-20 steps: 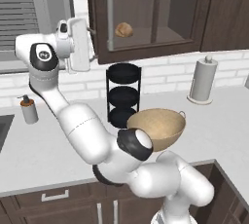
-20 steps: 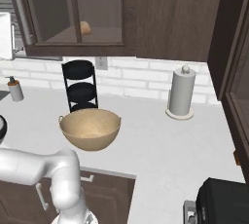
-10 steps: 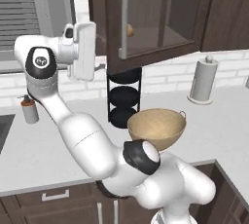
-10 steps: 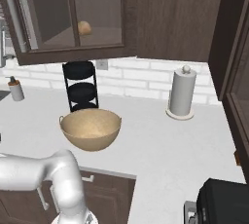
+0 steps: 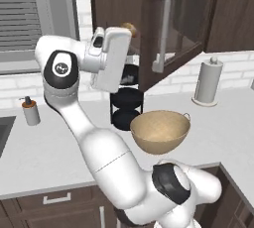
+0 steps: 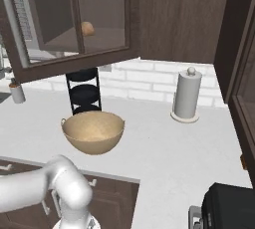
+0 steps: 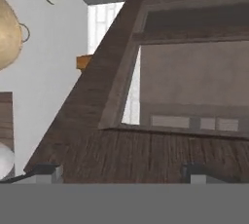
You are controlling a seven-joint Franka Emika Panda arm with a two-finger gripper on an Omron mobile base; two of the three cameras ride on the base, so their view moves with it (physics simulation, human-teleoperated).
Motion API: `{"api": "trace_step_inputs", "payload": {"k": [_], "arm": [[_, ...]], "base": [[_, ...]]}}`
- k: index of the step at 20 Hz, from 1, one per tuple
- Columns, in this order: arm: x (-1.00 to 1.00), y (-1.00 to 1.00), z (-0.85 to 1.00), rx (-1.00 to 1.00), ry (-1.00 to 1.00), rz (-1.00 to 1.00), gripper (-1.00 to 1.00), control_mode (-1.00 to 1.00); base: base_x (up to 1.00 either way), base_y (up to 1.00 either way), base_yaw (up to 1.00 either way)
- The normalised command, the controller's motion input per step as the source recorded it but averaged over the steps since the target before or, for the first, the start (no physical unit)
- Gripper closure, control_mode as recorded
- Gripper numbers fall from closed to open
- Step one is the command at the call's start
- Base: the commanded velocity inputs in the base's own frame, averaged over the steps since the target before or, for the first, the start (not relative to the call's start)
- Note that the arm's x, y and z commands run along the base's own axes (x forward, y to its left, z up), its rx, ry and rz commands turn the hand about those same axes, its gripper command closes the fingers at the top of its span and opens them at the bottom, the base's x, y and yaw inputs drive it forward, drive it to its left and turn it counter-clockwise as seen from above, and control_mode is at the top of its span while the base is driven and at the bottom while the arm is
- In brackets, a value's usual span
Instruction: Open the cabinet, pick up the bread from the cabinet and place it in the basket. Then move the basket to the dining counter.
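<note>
Hand view puts your gripper (image 7: 119, 169) spread before the cabinet (image 7: 160, 96) door; bread (image 6: 87, 28) sits inside, basket (image 6: 93, 132) below.

– What's my arm (image 5: 106, 165) look like on your feed?
– Glossy white rounded shells, dark grey joint rings, one black round cap with a small pale mark.
– I see a boxy white hand (image 5: 111, 58) with a dark inset.

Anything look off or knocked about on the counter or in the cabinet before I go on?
Nothing stands out. The cabinet door is swung open, the bread sits on its shelf, and the basket stands upright on the counter beside the black rack. The paper towel roll is upright too.
</note>
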Motion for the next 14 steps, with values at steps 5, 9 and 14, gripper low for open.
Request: {"api": "trace_step_inputs", "payload": {"k": [5, 9, 14], "arm": [[-1.0, -1.0, 0.0, 0.0, -0.16, -0.18, -1.0, -1.0], [-1.0, -1.0, 0.0, 0.0, -0.16, -0.12, -1.0, -1.0], [-0.71, -1.0, 0.0, 0.06, -0.07, -0.04, -1.0, -1.0]], "base": [[0.0, 0.0, 0.0], [0.0, 0.0, 0.0], [0.0, 0.0, 0.0]]}}
